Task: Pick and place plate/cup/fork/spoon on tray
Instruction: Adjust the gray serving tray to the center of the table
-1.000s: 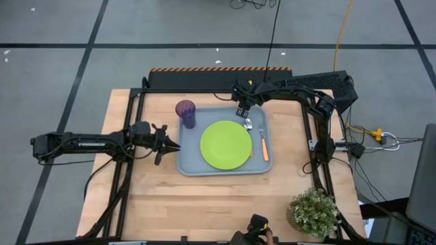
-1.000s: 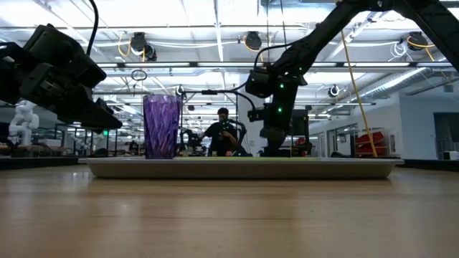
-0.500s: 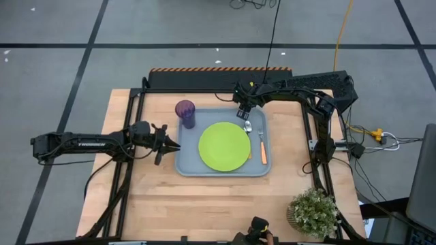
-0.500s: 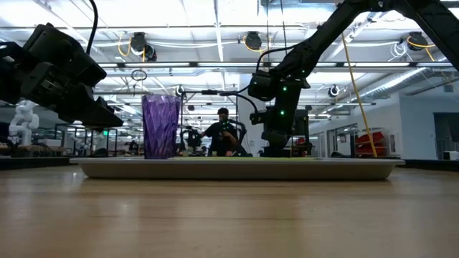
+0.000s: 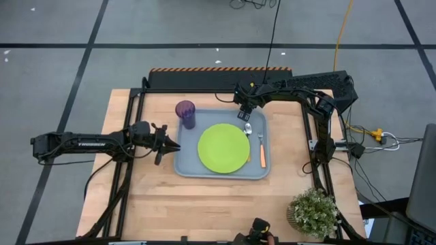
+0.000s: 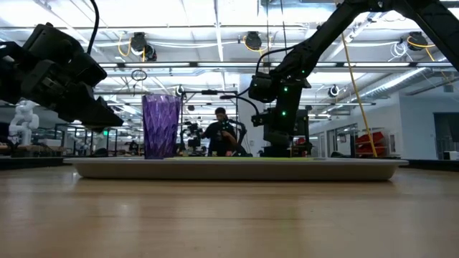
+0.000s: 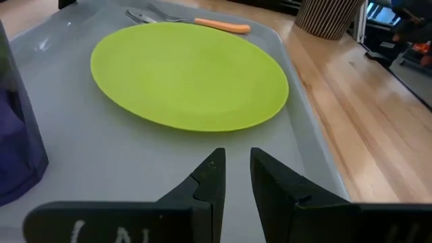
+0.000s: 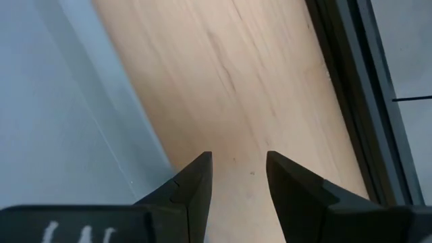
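Right claw (image 5: 242,114) slightly open, empty, above tray (image 5: 187,167) rim at 12 o'clock. Left claw (image 5: 176,145) narrowly open, empty, at tray's 9 o'clock edge. Tray holds plate (image 5: 223,147), cup (image 5: 185,113), spoon (image 5: 248,128), fork (image 5: 262,148). Plant (image 5: 314,211) at table's 5 o'clock.

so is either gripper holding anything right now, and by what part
Nothing is held. The left gripper sits at the tray's left edge with an empty gap; the right gripper is open over the tray's far rim.

Plate (image 5: 224,148) centred on tray (image 5: 185,165), cup (image 5: 185,113) at its far-left corner, spoon (image 5: 248,128) and fork (image 5: 262,148) right of plate
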